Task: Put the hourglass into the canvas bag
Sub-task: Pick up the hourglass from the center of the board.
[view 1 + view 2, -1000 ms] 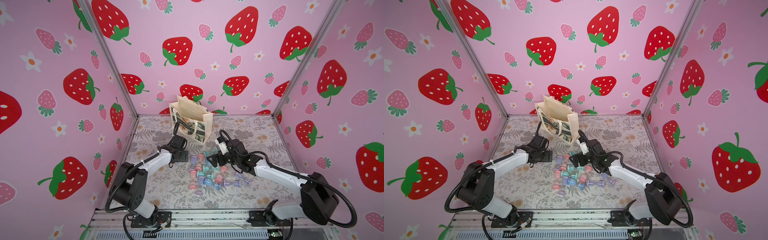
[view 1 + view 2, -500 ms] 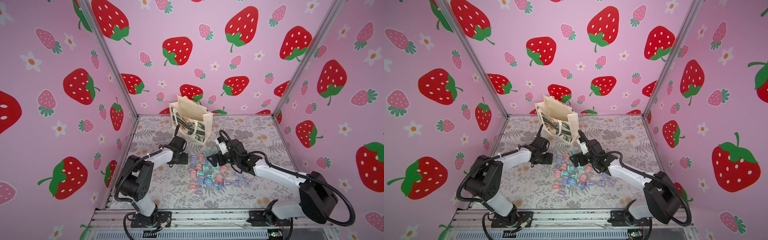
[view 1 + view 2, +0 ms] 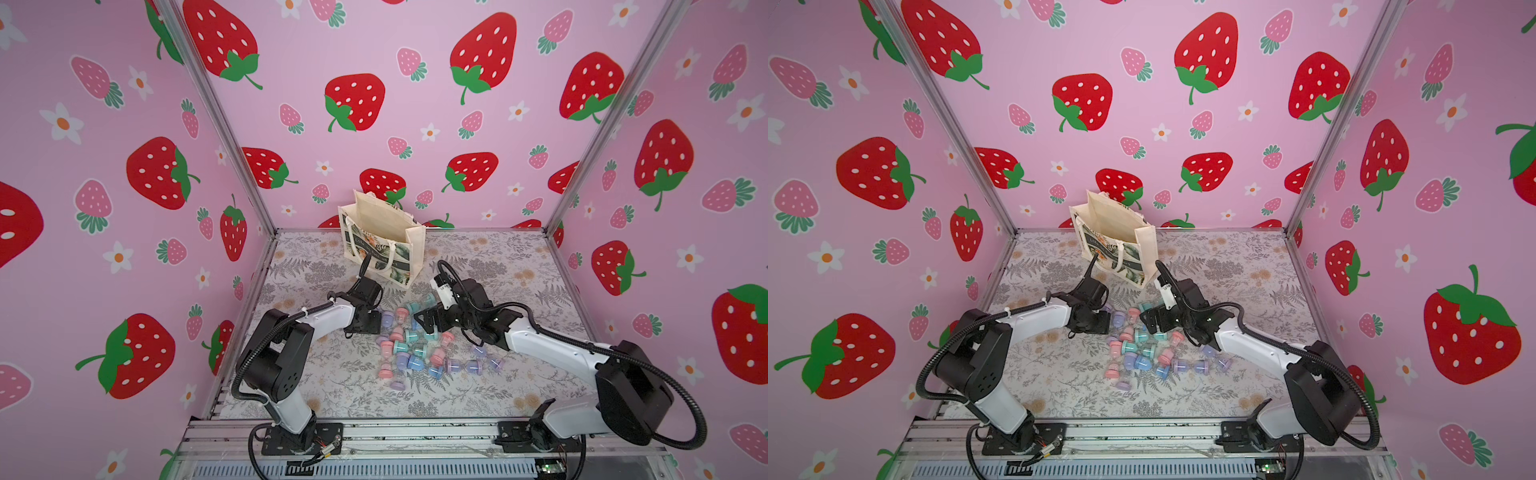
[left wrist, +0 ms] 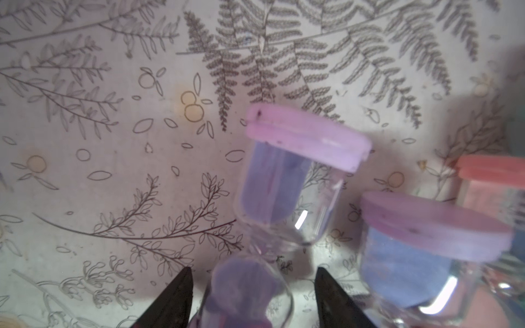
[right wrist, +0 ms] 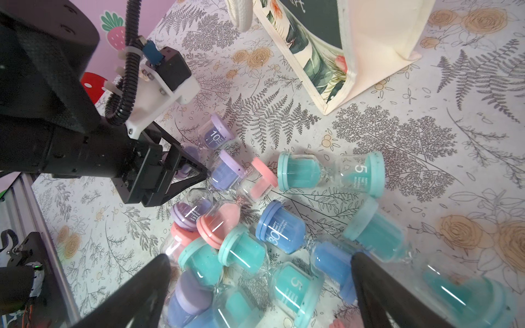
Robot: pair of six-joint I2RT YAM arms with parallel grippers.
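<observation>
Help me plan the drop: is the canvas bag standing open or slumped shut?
Standing open. In both top views the canvas bag stands on its base, mouth gaping, cream inner wall visible.

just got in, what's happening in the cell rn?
The left gripper is down at the edge of the hourglass pile. Its fingers sit either side of a purple-capped hourglass lying on the table, with gaps showing, so no grip yet. The right gripper hangs open over the pile. The canvas bag stands upright behind them, nothing going in yet.
</observation>
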